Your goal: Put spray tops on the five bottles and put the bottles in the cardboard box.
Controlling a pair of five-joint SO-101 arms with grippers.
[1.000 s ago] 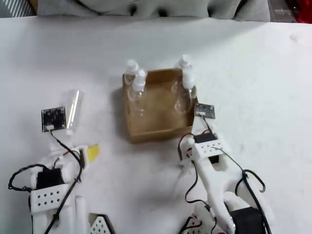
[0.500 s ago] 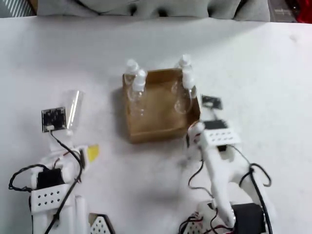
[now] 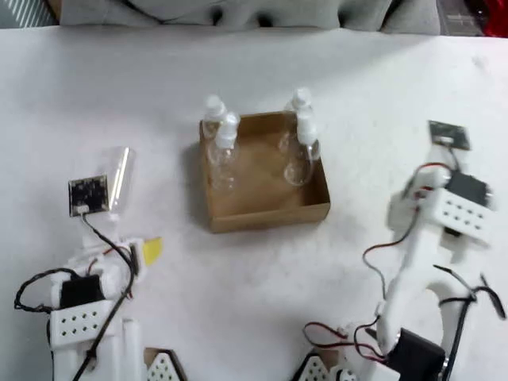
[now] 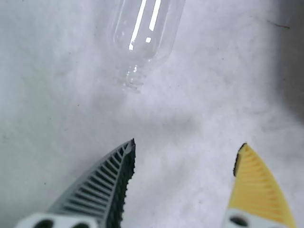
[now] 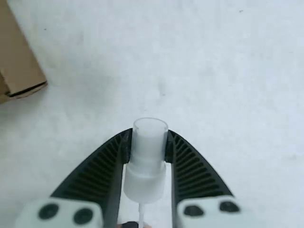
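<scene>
The cardboard box (image 3: 266,213) stands mid-table with several capped clear bottles (image 3: 224,151) upright in it. One uncapped clear bottle (image 3: 121,176) (image 4: 145,33) lies on the table at the left, its open neck toward my left gripper (image 4: 183,156). That gripper is open just short of the neck, one finger grey and one yellow. My right gripper (image 5: 148,142) is shut on a white spray top (image 5: 148,156), held over bare table to the right of the box corner (image 5: 19,61). The right arm (image 3: 444,206) stands well right of the box.
The table is a white cloth surface. A grey cushion edge (image 3: 238,12) lines the far side. Open room lies between the box and the right arm, and in front of the box.
The right arm has swung away from the box's front right corner to the right and farther back. The left arm and the lying bottle have not moved.
</scene>
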